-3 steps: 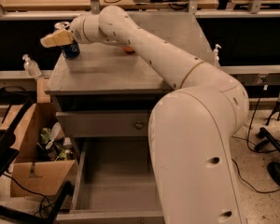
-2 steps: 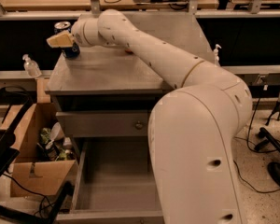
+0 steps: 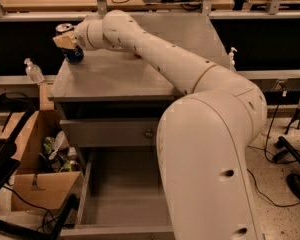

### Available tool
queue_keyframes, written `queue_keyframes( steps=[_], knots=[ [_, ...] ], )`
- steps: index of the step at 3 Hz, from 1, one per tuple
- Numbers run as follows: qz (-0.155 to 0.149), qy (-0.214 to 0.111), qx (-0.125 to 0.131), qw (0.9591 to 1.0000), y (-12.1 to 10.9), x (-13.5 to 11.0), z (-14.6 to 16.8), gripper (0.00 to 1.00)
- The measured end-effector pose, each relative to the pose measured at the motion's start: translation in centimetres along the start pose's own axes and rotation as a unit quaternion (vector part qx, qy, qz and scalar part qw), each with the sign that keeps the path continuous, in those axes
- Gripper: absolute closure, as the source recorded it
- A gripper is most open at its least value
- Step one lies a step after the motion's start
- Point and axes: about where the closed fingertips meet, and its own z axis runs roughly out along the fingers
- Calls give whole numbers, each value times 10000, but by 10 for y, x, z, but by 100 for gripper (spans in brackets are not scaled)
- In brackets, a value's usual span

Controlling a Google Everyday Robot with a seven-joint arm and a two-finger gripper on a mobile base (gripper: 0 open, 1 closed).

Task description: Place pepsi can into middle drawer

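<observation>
On the floor at the far left sits an open cardboard box (image 3: 37, 184), with a small clear bottle (image 3: 34, 71) on a ledge above it. Just to the right, the tool (image 3: 65, 40) is closing on the pepsi can (image 3: 73, 54), tan fingers around its upper side, and the can leans slightly at the rear left corner of the grey bench (image 3: 120, 76); whether its base touches the top I cannot tell. The white arm (image 3: 160, 54) reaches across the bench from the right, and below, under a shut drawer front with a knob (image 3: 110, 132), the middle drawer (image 3: 125, 194) stands pulled out, its floor bare
</observation>
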Motion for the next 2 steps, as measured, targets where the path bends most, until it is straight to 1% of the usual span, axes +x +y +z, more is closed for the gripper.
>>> queue_keyframes(
  steps=[1,2],
  knots=[
    [2,5,-19,10000,2,1,2,96],
    [-156,46,47,9999,-5,-12,-18,100]
  ],
)
